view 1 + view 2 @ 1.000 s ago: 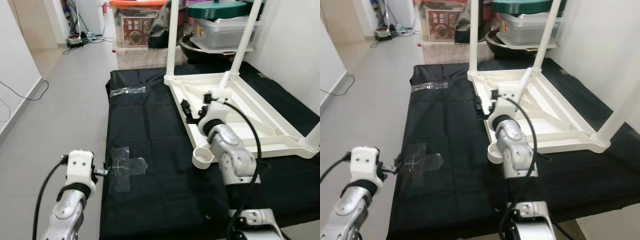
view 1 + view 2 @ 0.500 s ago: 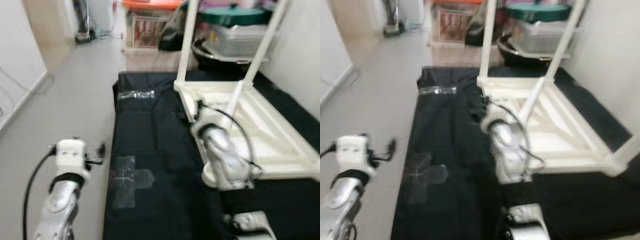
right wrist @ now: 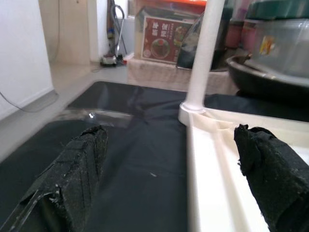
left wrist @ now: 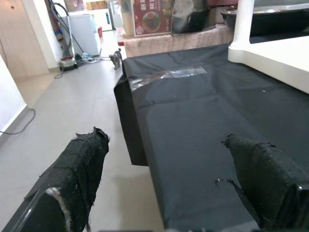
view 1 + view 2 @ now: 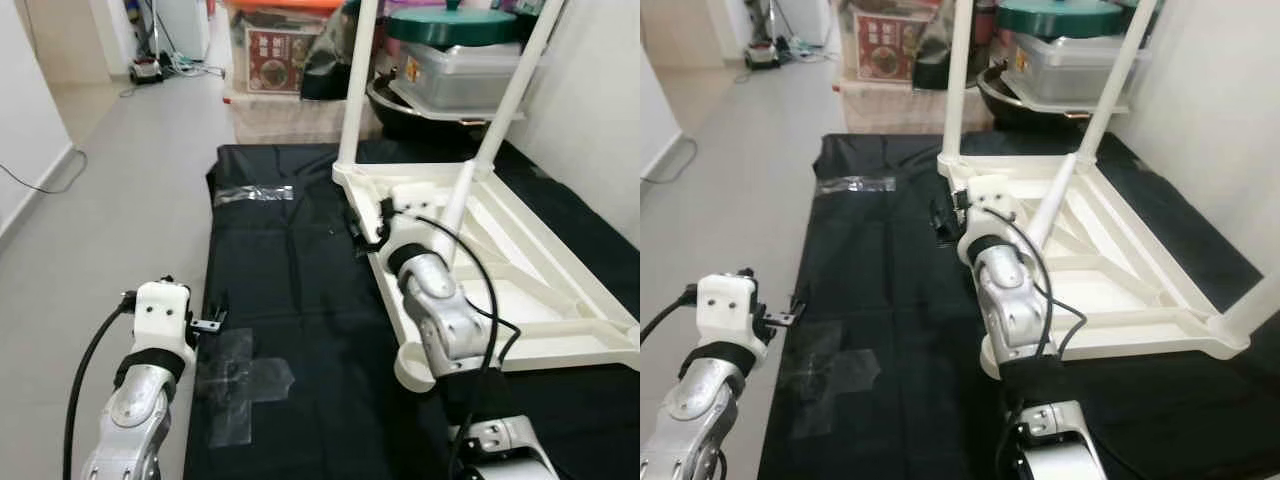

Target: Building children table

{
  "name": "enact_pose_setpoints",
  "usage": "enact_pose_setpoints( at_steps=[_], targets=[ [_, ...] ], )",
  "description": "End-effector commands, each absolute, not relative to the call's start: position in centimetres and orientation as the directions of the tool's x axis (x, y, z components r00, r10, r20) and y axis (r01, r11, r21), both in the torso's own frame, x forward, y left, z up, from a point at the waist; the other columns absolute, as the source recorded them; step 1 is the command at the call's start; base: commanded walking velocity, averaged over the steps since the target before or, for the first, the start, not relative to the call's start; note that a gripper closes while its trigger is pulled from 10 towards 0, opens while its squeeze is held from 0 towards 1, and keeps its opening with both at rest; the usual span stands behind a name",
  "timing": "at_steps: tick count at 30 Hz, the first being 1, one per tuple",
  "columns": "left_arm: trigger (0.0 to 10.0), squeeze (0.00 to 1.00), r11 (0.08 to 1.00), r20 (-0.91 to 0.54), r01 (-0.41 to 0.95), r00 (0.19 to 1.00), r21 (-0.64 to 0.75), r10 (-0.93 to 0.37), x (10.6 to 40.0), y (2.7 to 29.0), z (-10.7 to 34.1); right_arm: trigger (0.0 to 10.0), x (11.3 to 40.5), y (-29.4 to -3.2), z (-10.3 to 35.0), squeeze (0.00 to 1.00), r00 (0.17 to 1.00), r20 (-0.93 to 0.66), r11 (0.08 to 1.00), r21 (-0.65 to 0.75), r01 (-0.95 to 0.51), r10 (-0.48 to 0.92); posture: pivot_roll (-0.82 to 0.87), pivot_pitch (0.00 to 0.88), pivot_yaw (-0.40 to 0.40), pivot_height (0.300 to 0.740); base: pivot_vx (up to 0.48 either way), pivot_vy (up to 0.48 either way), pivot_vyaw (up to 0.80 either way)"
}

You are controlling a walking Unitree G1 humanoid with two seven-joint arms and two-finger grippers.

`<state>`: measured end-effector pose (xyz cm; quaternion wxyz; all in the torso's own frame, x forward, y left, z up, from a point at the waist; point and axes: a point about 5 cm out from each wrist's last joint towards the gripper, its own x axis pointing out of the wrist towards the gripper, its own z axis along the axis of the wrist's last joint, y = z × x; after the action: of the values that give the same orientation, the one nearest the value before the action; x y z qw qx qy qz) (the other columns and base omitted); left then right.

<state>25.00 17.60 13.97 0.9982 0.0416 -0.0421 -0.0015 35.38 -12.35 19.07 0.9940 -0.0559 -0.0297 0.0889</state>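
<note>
1. You have the white children's table (image 5: pixel 520 270) lying upside down on the black mat (image 5: pixel 300 300), in the right half of the left eye view, with its underside ribs facing up.
2. Two white legs (image 5: pixel 357 80) already stand up from its far corners, toward the upper middle of the frame; the near corner socket (image 5: pixel 412 368) at centre right is an open round cup.
3. Your right gripper (image 5: pixel 362 228) sits at the table's left edge, well above the mat at frame centre. Its fingers (image 3: pixel 270 174) stand wide apart with nothing between them.
4. Your left gripper (image 5: pixel 212 322) hovers at lower left, at the mat's left border over the grey floor (image 5: pixel 110 200). Its fingers (image 4: pixel 82 164) are also spread and hold nothing.
5. Clear tape (image 5: pixel 240 375) is stuck to the mat near your left gripper, and another strip (image 5: pixel 255 194) lies at the mat's far left corner.
6. Storage boxes (image 5: pixel 275 45) and a lidded container (image 5: pixel 460 60) line the top of the frame.
</note>
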Motion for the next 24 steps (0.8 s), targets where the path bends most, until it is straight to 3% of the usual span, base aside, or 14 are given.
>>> enact_pose_setpoints(
  at_steps=[1, 7, 12, 17, 24],
  targets=[
    [10.0, 0.0, 0.994, 0.067, 0.005, 0.998, 0.105, -0.012, 24.9, 17.5, 13.5, 10.0, 35.6, -13.8, 18.1, 0.0, 0.987, -0.011, 0.969, -0.189, -0.158, 0.159, 0.02, 0.0, -0.044, 0.74, 0.0, 0.0, 0.0],
    [10.0, 0.0, 0.994, 0.047, 0.006, 0.999, 0.112, -0.011, 24.9, 17.5, 13.0, 10.0, 35.8, -16.8, 16.8, 0.0, 0.971, -0.115, 0.863, -0.443, -0.241, 0.212, 0.0, 0.0, -0.038, 0.74, 0.0, 0.0, 0.0],
    [10.0, 0.0, 0.993, 0.037, 0.011, 0.999, 0.115, -0.016, 25.1, 17.3, 12.7, 10.0, 36.7, -19.2, 15.9, 0.0, 0.967, -0.2, 0.862, -0.449, -0.234, 0.158, -0.01, 0.0, -0.042, 0.74, 0.0, 0.0, 0.0],
    [10.0, 0.0, 0.994, 0.039, 0.013, 0.999, 0.112, -0.017, 25.3, 17.2, 12.7, 10.0, 37.2, -19.8, 15.4, 0.0, 0.966, -0.226, 0.865, -0.453, -0.218, 0.125, 0.0, 0.0, -0.045, 0.74, 0.0, 0.0, 0.0],
    [10.0, 0.0, 0.993, 0.038, -0.002, 0.999, 0.114, -0.002, 25.4, 17.4, 12.6, 10.0, 38.2, -20.0, 14.4, 0.0, 0.958, -0.272, 0.76, -0.605, -0.239, 0.086, 0.01, 0.0, -0.061, 0.74, 0.0, 0.0, 0.0]
  ],
)
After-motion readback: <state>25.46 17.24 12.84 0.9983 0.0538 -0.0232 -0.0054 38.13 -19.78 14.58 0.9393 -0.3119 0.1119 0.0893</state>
